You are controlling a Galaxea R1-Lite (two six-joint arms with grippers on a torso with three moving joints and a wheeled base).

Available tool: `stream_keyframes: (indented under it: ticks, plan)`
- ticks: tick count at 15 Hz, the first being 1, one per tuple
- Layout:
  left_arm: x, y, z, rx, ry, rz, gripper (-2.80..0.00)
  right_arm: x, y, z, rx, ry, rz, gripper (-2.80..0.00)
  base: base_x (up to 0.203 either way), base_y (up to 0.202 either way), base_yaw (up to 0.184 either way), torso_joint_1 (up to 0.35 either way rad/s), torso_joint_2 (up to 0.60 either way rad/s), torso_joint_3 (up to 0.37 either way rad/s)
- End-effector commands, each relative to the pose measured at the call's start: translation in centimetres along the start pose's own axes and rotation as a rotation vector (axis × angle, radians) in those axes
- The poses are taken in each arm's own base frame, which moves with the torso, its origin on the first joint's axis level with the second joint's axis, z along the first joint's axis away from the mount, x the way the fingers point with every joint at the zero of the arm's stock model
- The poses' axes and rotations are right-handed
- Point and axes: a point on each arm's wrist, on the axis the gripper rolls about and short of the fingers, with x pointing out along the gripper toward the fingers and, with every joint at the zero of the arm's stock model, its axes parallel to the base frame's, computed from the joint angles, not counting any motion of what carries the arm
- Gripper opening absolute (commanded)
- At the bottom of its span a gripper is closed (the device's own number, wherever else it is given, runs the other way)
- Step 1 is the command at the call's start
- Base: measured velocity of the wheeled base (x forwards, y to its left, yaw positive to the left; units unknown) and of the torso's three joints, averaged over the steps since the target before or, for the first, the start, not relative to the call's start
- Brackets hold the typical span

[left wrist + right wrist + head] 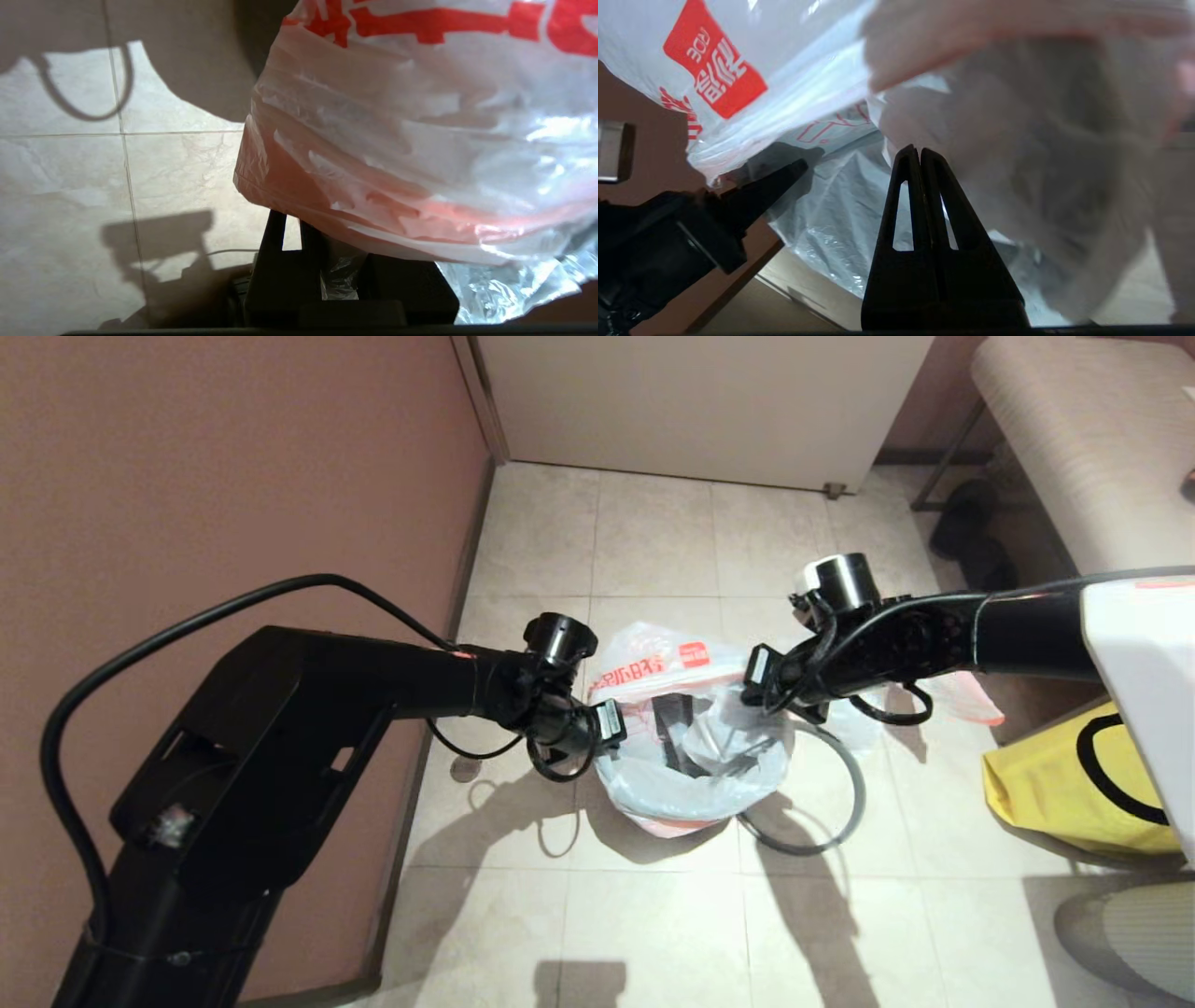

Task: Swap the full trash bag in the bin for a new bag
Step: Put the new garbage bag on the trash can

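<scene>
Left fingers (920, 158) pinching new bag (691, 747) rim

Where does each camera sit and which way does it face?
Head view: high on the robot, facing down at the new bag over the bin; both arms show.
Left wrist view: behind the left pincer, facing the bag's outside and the floor.
Right wrist view: behind the right pincer, facing the bag's mouth; the left pincer shows.
All share the bag.

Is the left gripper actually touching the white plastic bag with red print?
Touching. In the left wrist view, the left gripper has its fingers closed on a fold of the white plastic bag with red print.
</scene>
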Motion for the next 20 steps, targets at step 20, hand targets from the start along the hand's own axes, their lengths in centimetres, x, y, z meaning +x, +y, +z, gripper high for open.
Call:
stream_keyframes:
  ticks: [20]
  plan:
    - [1.8,1.2,-0.6,-0.017,0.051,-0.002,-2.8,8.6,5.4,-4.9,-0.282,-0.418,0.146,-2.8,0.0,0.0,0.0,0.0,0.0,0.0]
